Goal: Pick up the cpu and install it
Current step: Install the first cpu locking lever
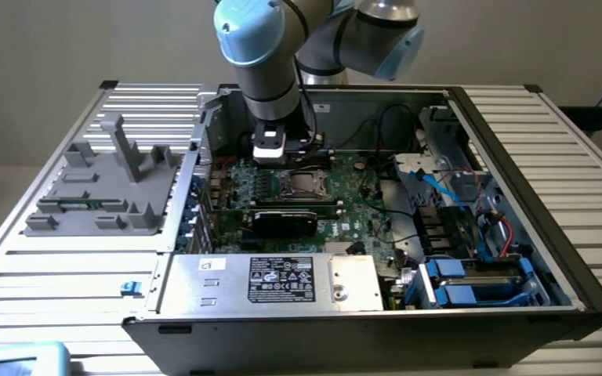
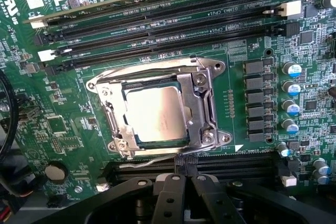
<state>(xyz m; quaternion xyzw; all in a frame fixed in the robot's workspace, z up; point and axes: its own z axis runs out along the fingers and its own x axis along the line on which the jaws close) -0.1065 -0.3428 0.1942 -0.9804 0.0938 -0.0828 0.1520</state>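
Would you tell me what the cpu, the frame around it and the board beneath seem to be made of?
The cpu: likely metal lid, matte silver-grey with soft glare. The frame: probably bright steel, sharp highlights. The board: apparently green-coated laminate, white lettering.

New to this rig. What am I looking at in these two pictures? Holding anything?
A single robot arm works over an open computer case lying on a slatted table. One picture comes from a camera off the arm, the other from a camera on its wrist, looking at the green motherboard. The cpu sits in its metal-framed socket. The gripper has its fingers shut beside the socket, no chip between them. A grey plastic fixture stands on the table at the exterior view's left.
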